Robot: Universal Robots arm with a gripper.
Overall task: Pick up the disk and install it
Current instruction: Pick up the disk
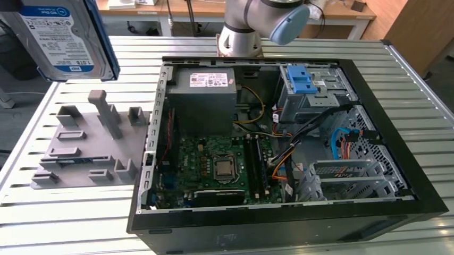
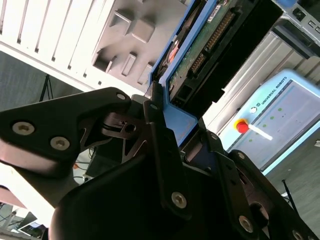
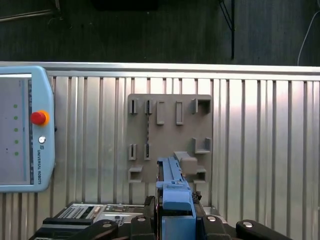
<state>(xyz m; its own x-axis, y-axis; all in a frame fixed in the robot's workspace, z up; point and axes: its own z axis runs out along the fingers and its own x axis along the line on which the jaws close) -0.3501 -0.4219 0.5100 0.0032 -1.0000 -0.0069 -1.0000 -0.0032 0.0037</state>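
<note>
1 disk [image 1: 62,37] clamped in claw [image 2: 180,135] over 1 grey jig plate [image 1: 78,155]; 1 open PC [image 1: 284,219] alongside

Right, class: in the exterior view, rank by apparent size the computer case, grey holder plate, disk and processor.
Largest: computer case.
Then grey holder plate and disk, unranked: disk is nearer the camera.
Smallest: processor.

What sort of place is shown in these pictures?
Probably a robotics lab: an open computer case sits on a ribbed metal table beside a grey fixture plate, a robot teach pendant lies nearby, and the tool grips the disk.
</note>
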